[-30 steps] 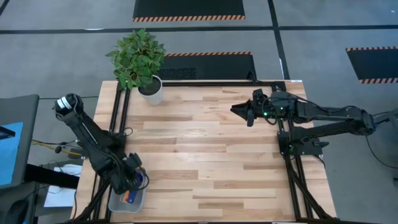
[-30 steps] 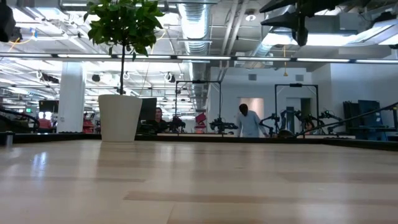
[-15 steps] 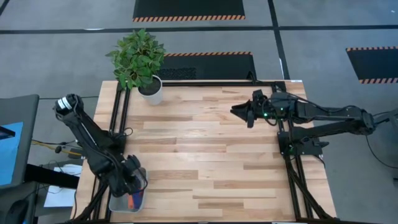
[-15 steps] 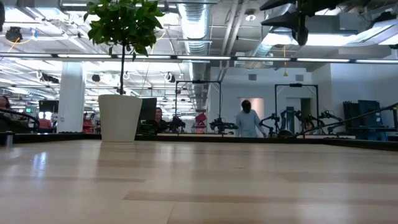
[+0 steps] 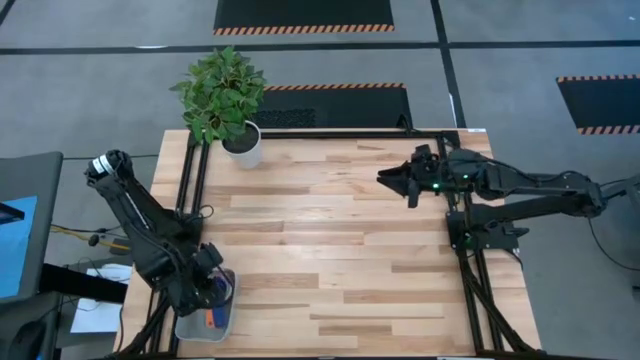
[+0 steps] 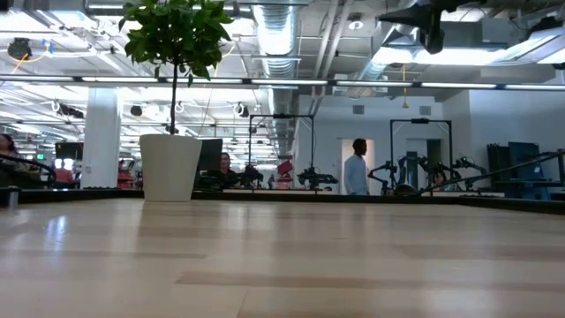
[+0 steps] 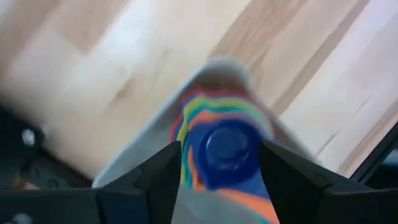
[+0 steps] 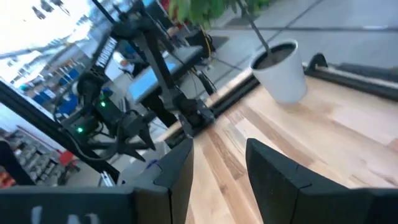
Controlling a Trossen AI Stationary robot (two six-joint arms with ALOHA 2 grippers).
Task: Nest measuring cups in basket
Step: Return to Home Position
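At near-left table (image 5: 330, 250) corner: nested measuring cups (image 7: 224, 149) lay in basket (image 5: 198, 335). Left gripper (image 5: 213, 291) hovered just above, jaws spread. Risk: finger might snag stack or rim, tipping it. Right gripper (image 5: 392, 178) waited mid-right, jaws spread.

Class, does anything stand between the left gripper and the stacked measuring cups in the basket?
Nothing visible does. The left gripper hangs open over the basket; its wrist view shows the measuring cups unobstructed between its fingers. The right gripper waits across the table.

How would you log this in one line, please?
measuring cups: nested in basket | left gripper: open above them | right gripper: open over table
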